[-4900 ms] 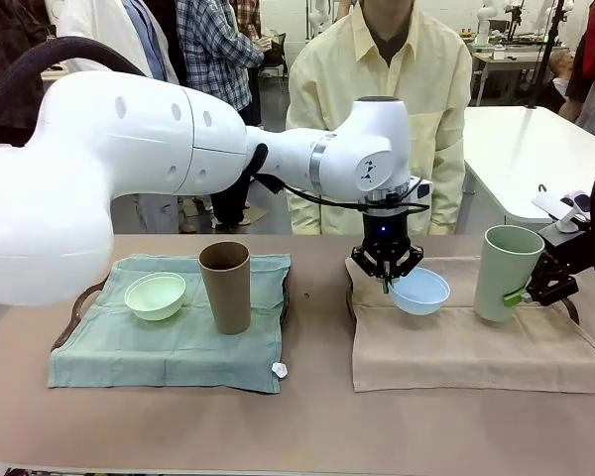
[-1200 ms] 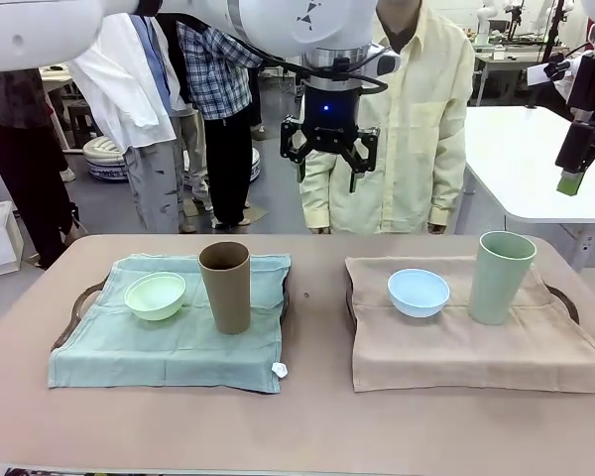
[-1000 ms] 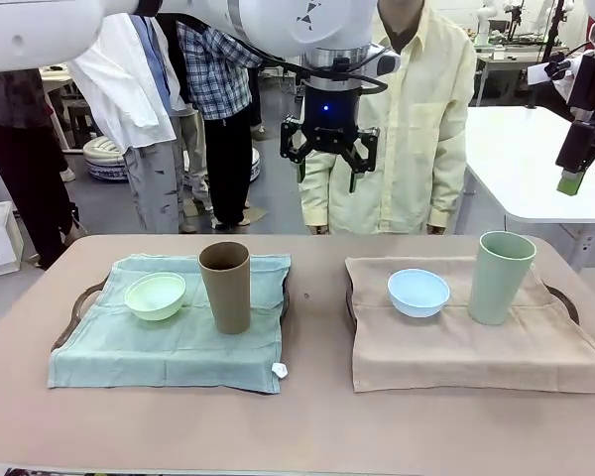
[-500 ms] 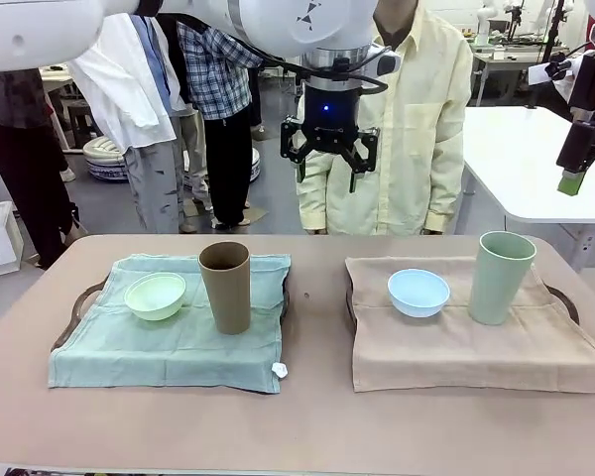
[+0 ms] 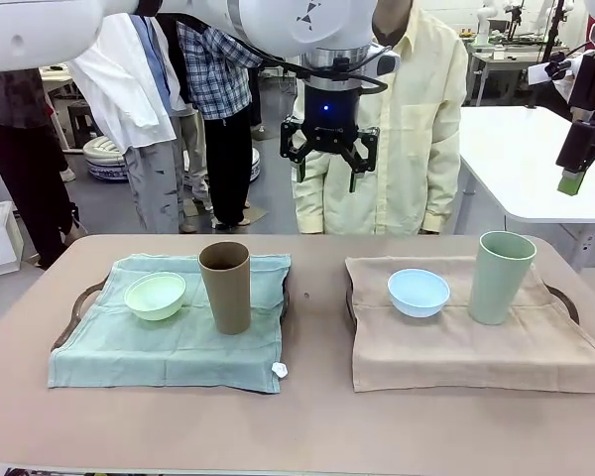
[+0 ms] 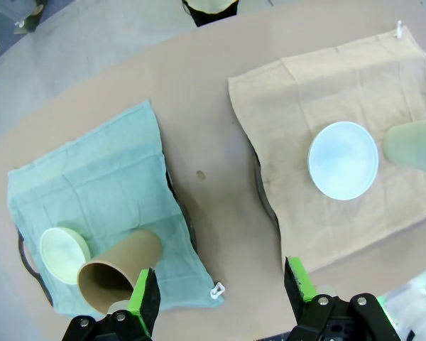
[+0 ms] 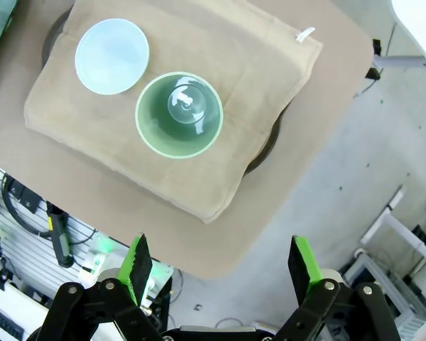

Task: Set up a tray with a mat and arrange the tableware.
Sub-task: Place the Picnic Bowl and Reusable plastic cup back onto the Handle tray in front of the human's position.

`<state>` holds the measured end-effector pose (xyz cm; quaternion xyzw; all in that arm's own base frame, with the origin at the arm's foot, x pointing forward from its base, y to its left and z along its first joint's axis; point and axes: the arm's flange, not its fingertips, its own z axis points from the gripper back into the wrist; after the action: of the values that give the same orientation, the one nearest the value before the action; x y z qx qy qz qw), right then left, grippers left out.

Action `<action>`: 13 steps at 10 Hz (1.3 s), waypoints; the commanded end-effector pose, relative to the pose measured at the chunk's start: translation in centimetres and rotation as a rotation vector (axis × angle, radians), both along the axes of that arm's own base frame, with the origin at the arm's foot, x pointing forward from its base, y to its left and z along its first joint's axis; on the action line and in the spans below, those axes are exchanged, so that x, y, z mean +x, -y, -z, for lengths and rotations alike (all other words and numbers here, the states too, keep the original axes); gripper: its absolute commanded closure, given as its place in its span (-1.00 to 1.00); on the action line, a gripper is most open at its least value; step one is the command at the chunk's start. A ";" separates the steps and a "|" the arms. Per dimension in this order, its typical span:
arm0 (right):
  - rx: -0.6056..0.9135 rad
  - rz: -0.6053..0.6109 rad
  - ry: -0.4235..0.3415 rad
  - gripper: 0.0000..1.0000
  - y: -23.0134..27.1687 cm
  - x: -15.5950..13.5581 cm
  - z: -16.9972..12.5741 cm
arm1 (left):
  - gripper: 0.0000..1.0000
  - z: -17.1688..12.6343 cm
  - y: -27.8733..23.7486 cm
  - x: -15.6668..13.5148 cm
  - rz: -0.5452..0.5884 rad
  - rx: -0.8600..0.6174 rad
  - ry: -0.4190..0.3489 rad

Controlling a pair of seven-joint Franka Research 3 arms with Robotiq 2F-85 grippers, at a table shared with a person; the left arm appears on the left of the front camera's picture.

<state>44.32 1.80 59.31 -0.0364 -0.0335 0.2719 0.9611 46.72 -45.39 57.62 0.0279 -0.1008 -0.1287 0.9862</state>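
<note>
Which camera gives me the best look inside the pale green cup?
The right wrist view: it looks straight down into the pale green cup, showing rim and bottom. The front view shows its upright side; the left wrist view catches a part at the frame's edge.

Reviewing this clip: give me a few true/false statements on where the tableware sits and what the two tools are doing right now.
1. The blue bowl sits on the tan mat. True.
2. The brown cup lies on its side. False: it stands upright on the green mat.
3. The left tool holds the blue bowl. False: it hangs open above the table, holding nothing.
4. The pale green cup stands beside the blue bowl. True.
5. The right tool is open, raised off to the side of the tan mat's tray. True.
</note>
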 end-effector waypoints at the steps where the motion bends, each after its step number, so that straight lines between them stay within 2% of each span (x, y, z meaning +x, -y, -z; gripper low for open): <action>1: 0.013 0.010 -0.017 -1.00 0.6 0.2 1.0 | -0.85 0.4 -1.7 -0.5 -0.012 -0.017 -0.008; 2: 0.014 0.057 -0.049 -1.00 0.9 0.5 2.3 | -0.85 0.7 -3.5 -0.7 -0.094 -0.029 -0.066; 4: 0.027 0.061 -0.115 -1.00 1.1 0.8 4.7 | -0.85 0.5 -8.3 -1.1 -0.173 -0.053 -0.102; 6: 0.091 0.090 -0.178 -1.00 2.8 1.0 6.2 | -0.85 0.0 -16.0 0.0 -0.227 -0.154 -0.130; 7: 0.195 0.095 -0.228 -1.00 4.2 1.1 6.4 | -0.85 0.0 -19.3 0.5 -0.233 -0.219 -0.160; 9: 0.469 0.202 -0.285 -1.00 8.5 0.9 5.8 | -0.85 0.1 -26.0 1.1 -0.235 -0.347 -0.230; 12: 0.660 0.383 -0.240 -1.00 16.5 -1.2 4.0 | -0.85 2.0 -33.3 0.5 -0.284 -0.536 -0.236; 13: 0.706 0.460 -0.245 -1.00 18.8 -2.3 3.8 | -0.85 2.2 -35.9 -0.6 -0.298 -0.611 -0.227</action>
<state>41.55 -16.44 55.27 0.2974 0.0061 0.0618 0.9527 47.92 -10.86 56.16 -0.2327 -0.0033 0.0485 0.9713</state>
